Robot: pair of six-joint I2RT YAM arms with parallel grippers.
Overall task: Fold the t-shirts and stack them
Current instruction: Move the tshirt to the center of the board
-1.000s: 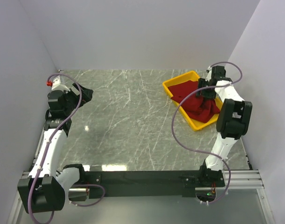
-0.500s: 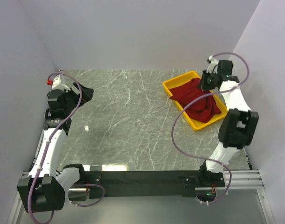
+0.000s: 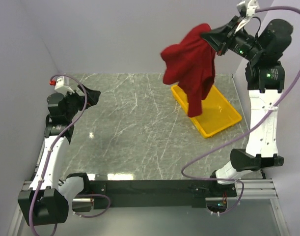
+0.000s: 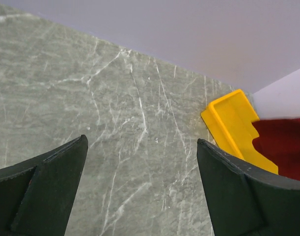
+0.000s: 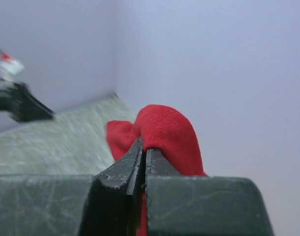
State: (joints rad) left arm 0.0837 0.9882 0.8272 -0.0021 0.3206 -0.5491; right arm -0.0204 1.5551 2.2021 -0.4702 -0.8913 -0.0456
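Right gripper (image 3: 208,37) holds t-shirt (image 3: 189,69) above yellow tray (image 3: 222,112).

Lower centre: the right gripper (image 5: 143,148), jaws pressed together on a fold of the red t-shirt (image 5: 165,132), which bulges above the tips. Left: the grey marbled table (image 5: 56,140). Upper left: a blurred dark arm part (image 5: 21,104). Behind: a pale wall (image 5: 228,73).

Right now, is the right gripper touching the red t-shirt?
Touching. The right wrist view shows the right gripper shut on a fold of the red t-shirt, cloth bulging over its tips.
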